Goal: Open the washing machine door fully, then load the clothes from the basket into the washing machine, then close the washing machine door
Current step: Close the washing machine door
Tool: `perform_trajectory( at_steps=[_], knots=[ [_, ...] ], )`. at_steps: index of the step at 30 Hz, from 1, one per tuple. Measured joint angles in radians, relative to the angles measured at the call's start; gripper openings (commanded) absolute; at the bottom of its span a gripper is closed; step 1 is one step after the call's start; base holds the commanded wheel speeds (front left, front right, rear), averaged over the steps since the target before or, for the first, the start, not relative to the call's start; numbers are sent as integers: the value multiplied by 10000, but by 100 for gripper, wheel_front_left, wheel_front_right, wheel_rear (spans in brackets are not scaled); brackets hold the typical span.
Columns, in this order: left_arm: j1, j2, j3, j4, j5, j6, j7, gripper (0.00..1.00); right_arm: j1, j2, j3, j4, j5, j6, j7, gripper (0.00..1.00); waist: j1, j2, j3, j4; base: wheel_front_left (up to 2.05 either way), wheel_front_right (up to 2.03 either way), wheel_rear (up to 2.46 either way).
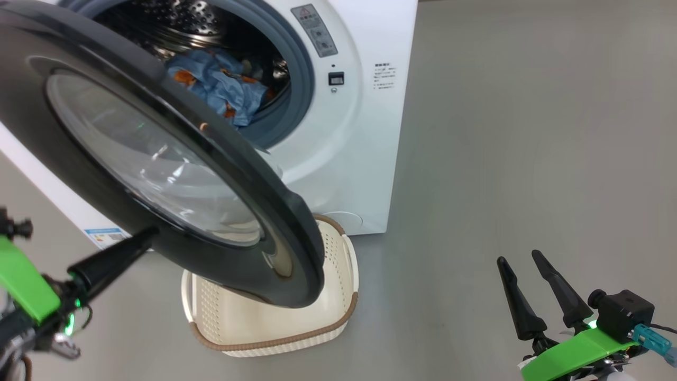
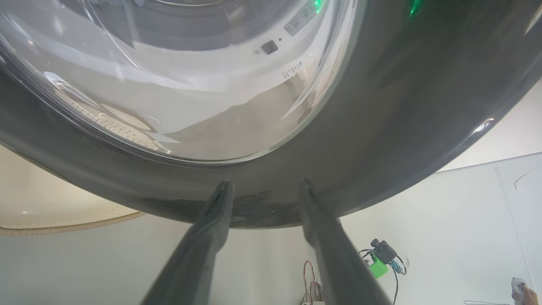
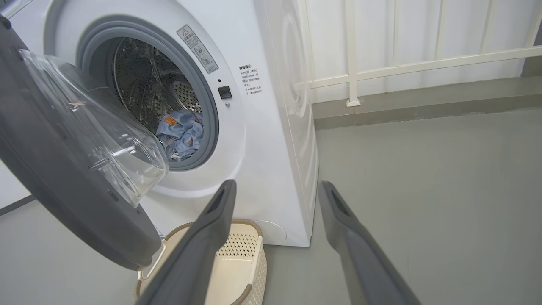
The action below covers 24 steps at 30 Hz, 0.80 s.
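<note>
The washing machine [image 1: 344, 159] is white, and its round door [image 1: 254, 174] with the black rim and glass bowl stands partly swung out over the basket [image 1: 275, 344]. Blue clothes [image 1: 222, 87] with orange prints lie in the steel drum. No cloth shows in the visible part of the cream basket [image 3: 237, 254]. My left gripper [image 1: 148, 233] is at the door's lower outer rim. In the left wrist view its fingers [image 2: 220, 203] stand apart, tips against the black rim [image 2: 381, 106], holding nothing. My right gripper [image 1: 517, 256] hovers open over the floor at lower right, away from the machine [image 3: 262, 148].
Grey floor [image 1: 529, 132] spreads to the right of the machine. A white railing [image 3: 351, 51] and a low kerb run behind it. In the left wrist view, cables [image 2: 311, 284] hang by a white wall and a person's hand [image 2: 523, 292] shows at the lower right corner.
</note>
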Motion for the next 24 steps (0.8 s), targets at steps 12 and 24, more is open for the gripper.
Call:
perform_trajectory(
  at_steps=[12, 24],
  knots=[
    [1891, -73, -454, 123, 1133, 0, -2874, 100, 247, -130, 10, 50, 15, 0, 0, 100, 1, 0, -361, 182, 0, 0, 0],
    [2871, 73, -1636, 178, 1595, 0, -6372, 100, 422, -199, -173, 77, 33, 0, 0, 100, 0, 0, -401, 41, 0, 0, 0]
  ],
)
